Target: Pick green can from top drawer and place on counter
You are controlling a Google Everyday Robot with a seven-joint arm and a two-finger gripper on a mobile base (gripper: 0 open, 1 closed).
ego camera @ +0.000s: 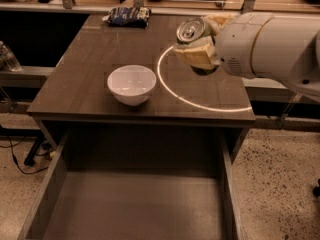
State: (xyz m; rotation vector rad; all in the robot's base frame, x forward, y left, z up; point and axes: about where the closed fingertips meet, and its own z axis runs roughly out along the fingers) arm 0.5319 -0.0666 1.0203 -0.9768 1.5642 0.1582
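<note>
Green can (190,30), a small metal cylinder, is held in the air above the far right part of the large dark grey-brown glossy counter (85,79), tipped so that its round silver top with the pull tab faces the camera. Little of its body shows, only a dark sliver beneath the tan pads, so the green print is hard to make out. The robot's two-finger gripper (202,38) is clamped on it, one pale pad in front of the can and one behind it, with the bulky white arm reaching in from the right. A bright ring of reflected light (200,104) lies on the counter below the can. A white round ceramic bowl (131,84) stands upright near the counter's front edge, well left of the can, and a dark blue crinkled bag (127,15) lies at the far edge. The wide grey-brown top drawer (135,204) is pulled open below the counter's front.
</note>
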